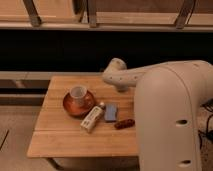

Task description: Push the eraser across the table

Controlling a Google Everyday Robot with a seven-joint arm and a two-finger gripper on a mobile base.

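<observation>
The blue eraser (111, 112) lies flat near the middle of the light wooden table (60, 142). It sits between a white bottle (92, 118) lying on its side and a small red-brown object (124, 123). My big white arm (170, 110) comes in from the right and covers the table's right side. The gripper (122, 87) hangs over the far right part of the table, behind the eraser and apart from it.
A white cup (78, 93) stands on a brown saucer (70, 106) left of the eraser. A dark wall and a railing run behind the table. Pale floor lies to the left and in front.
</observation>
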